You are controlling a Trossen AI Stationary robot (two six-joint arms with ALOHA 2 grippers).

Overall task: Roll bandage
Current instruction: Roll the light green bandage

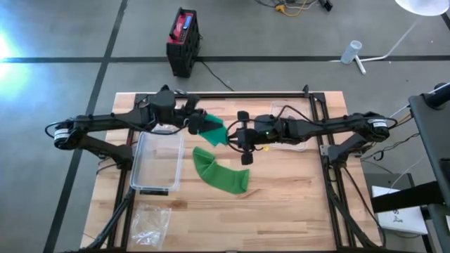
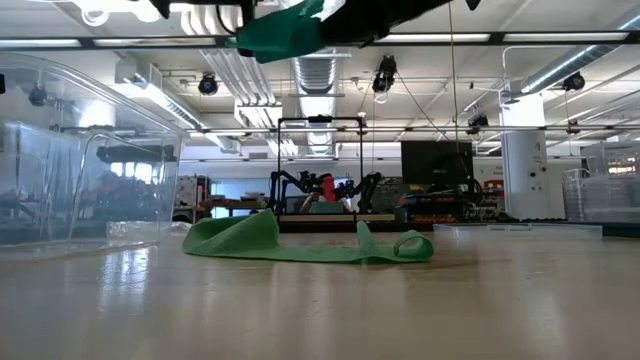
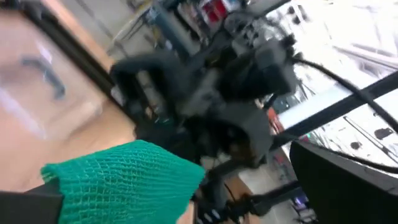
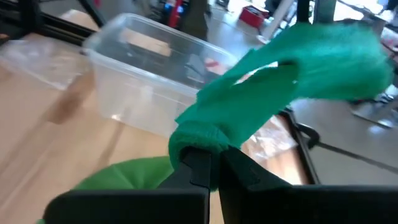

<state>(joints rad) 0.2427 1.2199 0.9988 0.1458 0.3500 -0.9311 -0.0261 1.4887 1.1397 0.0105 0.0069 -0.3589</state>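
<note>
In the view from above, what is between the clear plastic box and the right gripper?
In the high view, the lifted end of the green bandage spans between the clear box and the right gripper; below lies green fabric on the wooden table.

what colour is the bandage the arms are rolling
Green, with a mesh-like weave. The bandage shows this best in the left wrist view.
</note>
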